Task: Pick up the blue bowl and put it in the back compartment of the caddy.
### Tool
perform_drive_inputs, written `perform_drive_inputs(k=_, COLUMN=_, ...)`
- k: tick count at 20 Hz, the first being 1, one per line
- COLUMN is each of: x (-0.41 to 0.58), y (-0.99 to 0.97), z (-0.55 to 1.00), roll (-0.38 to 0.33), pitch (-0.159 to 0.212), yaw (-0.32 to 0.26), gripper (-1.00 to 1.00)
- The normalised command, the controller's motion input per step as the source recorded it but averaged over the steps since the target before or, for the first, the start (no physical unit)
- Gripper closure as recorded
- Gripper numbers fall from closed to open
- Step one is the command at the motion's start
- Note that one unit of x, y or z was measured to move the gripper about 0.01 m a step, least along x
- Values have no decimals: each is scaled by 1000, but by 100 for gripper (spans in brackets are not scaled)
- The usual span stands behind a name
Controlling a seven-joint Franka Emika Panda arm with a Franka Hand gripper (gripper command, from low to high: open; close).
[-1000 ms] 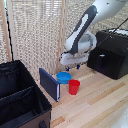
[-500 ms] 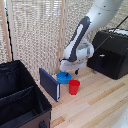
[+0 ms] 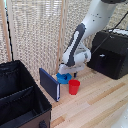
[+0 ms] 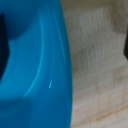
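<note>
The blue bowl [image 3: 63, 77] rests on the wooden table between the dark-blue slab and the red cup [image 3: 74, 86]. My gripper [image 3: 64, 73] is down right over the bowl; its fingers are wide open, just starting to close. In the wrist view the bowl's bright blue rim and wall [image 4: 35, 65] fill much of the picture at very close range, with bare wood beside it and a dark fingertip [image 4: 126, 47] at the frame's edge. The black fabric caddy [image 3: 20, 102] stands at the exterior view's left, a divider [image 3: 17, 94] splitting it in two.
A flat dark-blue slab [image 3: 50, 84] stands on edge between the bowl and the caddy. A black hard box [image 3: 111, 52] sits at the exterior view's right. A bamboo blind hangs behind the table.
The arm has lowered, bringing the gripper down onto the blue bowl. The bowl, cup and slab have stayed in place.
</note>
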Motion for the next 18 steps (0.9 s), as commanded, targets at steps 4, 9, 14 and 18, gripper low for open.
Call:
perform_drive_inputs(k=4, x=259, y=-1, z=-72, roll=0, pitch=25, yaw=2, gripper=100)
perform_drive_inputs(k=9, x=113, y=0, z=-2, roll=0, pitch=17, yaw=-1, gripper=100)
perform_drive_inputs(k=14, x=-30, y=1, z=366, roll=-6, pitch=3, yaw=-15, gripper=100)
perform_drive_inputs(k=18, x=26, y=1, z=952, roll=26, pitch=16, yaw=-33, gripper=100)
